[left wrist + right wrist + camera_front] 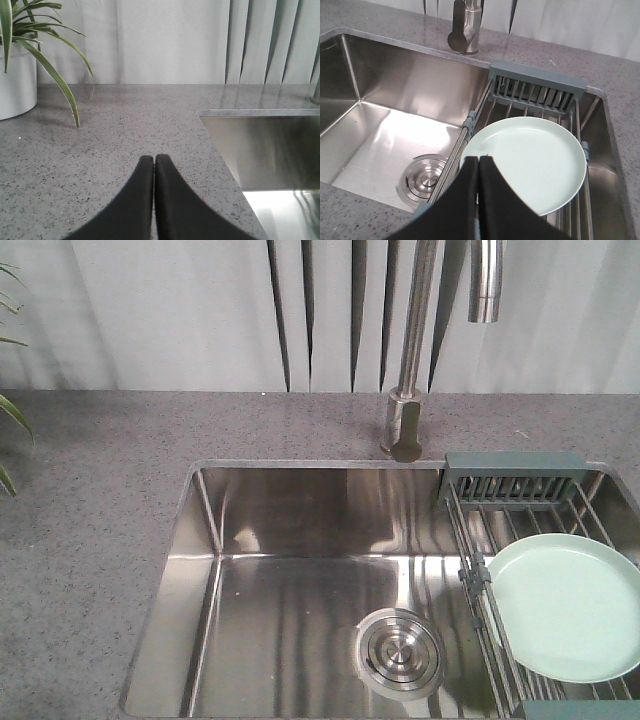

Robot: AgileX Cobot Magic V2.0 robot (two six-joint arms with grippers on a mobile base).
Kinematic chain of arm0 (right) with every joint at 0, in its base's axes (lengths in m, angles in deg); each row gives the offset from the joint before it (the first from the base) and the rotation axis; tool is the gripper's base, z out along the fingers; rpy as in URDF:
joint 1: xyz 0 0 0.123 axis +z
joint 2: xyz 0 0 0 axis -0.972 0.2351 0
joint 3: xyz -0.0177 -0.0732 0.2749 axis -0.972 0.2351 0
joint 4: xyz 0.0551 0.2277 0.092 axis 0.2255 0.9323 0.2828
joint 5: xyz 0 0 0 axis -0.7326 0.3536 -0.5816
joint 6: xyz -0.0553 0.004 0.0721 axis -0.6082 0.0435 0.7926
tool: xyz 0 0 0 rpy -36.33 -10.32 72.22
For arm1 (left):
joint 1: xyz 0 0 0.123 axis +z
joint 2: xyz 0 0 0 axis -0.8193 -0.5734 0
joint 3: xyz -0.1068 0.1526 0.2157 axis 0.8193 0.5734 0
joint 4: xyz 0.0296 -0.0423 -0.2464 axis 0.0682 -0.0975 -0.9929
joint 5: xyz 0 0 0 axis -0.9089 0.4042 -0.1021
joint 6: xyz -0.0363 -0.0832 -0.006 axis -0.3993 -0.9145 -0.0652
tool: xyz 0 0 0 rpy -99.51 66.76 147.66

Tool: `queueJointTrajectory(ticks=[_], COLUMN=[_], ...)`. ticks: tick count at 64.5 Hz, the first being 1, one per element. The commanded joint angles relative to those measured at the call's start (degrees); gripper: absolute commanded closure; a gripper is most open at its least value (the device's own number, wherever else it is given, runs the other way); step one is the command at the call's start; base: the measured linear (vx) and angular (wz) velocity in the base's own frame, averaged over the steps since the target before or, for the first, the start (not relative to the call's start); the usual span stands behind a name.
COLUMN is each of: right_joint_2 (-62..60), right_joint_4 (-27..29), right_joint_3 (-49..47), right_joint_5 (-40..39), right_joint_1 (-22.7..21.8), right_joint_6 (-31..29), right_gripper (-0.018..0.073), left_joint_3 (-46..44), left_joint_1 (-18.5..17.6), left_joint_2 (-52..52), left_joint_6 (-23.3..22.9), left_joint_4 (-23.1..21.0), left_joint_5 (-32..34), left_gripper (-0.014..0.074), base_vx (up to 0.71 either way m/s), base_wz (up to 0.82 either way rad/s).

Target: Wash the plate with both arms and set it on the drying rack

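Left wrist view only: potted plant (17,60), countertop (100,140)

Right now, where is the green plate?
In the front view the plate lies flat on the drying rack over the right side of the sink, right of the round drain.

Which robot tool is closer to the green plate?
The right one. The right tool hangs shut just over the near edge of the plate on the drying rack. The left tool is shut over the countertop, left of the sink.
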State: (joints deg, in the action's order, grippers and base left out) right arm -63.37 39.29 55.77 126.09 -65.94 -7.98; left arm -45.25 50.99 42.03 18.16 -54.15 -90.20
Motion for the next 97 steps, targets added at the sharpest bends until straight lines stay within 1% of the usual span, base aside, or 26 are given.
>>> queueJointTrajectory(ticks=[1, 97], right_joint_2=[0.86, 0.86], right_joint_4=[-0.08, -0.08], right_joint_3=[-1.31, -1.31], right_joint_5=[-3.93, -3.93], right_joint_1=[-0.06, -0.06], right_joint_6=[-0.34, -0.34], right_gripper=[0.0569, 0.0569], left_joint_3=[1.31, 1.26], left_joint_1=[0.09, 0.09], left_joint_2=[0.98, 0.92], left_joint_6=[-0.69, -0.7], left_joint_4=[0.07, 0.07], left_joint_5=[3.67, 3.67], left_gripper=[0.0602, 0.0602], base_vx=[0.0, 0.0], base_wz=[0.0, 0.0])
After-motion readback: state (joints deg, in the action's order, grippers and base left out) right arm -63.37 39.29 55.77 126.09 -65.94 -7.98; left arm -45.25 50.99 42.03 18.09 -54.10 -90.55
